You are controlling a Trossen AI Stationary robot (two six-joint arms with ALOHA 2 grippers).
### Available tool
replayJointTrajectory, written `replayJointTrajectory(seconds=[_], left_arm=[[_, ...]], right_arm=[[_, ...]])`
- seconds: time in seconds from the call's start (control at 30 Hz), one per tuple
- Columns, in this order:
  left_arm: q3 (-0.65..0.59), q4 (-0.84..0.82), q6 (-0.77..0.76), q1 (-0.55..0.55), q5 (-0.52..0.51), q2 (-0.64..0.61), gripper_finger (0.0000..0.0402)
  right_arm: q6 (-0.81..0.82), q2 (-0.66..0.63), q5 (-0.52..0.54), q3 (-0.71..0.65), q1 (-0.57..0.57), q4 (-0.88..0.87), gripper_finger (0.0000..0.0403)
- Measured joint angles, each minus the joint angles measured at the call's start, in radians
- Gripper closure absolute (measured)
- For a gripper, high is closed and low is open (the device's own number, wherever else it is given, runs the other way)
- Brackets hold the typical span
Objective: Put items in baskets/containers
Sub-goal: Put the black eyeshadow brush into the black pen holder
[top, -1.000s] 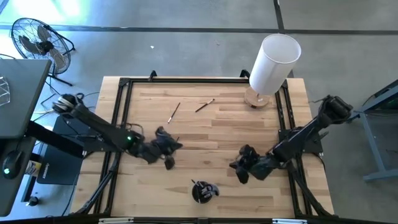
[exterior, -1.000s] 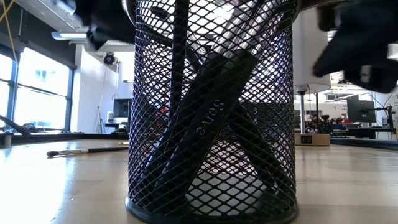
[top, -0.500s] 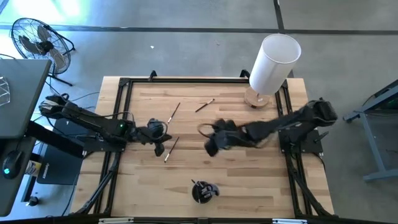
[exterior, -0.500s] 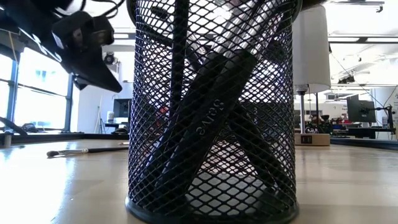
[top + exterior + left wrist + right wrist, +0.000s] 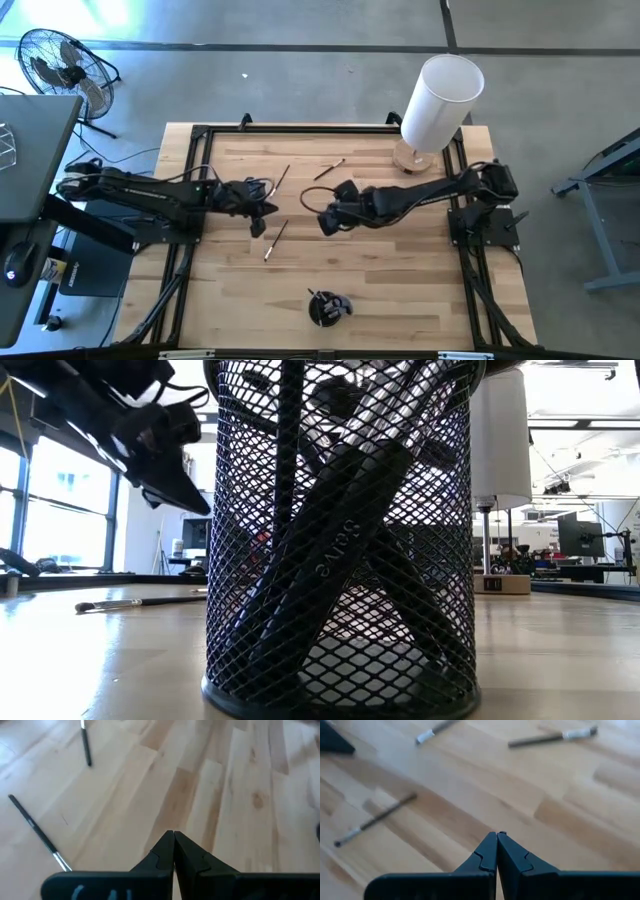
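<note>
Brushes loose on table: three visible in high view; one (image 5: 281, 180) upper centre-left, one (image 5: 329, 169) upper centre, one (image 5: 275, 240) at centre-left just below left gripper; rest already standing in black mesh cup (image 5: 327, 308) at bottom centre, which fills low view (image 5: 340, 540).

Left gripper (image 5: 262, 212) at centre-left, over bare wood between two brushes; left wrist view shows fingers pressed together, nothing between them. Right gripper (image 5: 331, 218) at centre of frame, arm stretched in from the right; right wrist view shows fingers likewise clenched and empty, three brushes lying ahead of it.

White cylinder (image 5: 440, 100) upper right, well apart from both grippers.

Risks, as judged: both grippers sit near each other around the same brushes; collision likely if both go for one; fingers must part before descent, else tips will push a brush aside rather than straddle it; thin handles lie flat on wood, so a shallow pinch may slip or roll; cup already crowded, so a dropped brush could catch on the rim.
</note>
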Motion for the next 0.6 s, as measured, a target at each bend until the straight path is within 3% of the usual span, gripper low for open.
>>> replayJointTrajectory(seconds=[0.2, 0.4, 0.6], left_arm=[[0.000, 0.061, 0.094, 0.066, 0.067, 0.007, 0.0370], [0.011, 0.148, 0.134, 0.113, 0.129, 0.060, 0.0305], [0.202, 0.030, 0.131, 0.157, 0.123, 0.263, 0.0231]], right_arm=[[0.172, -0.004, -0.077, -0.137, 0.066, 0.032, 0.0403], [0.338, -0.036, -0.105, -0.270, 0.140, 0.090, 0.0403], [0.439, -0.138, -0.073, -0.426, 0.199, 0.145, 0.0403]])
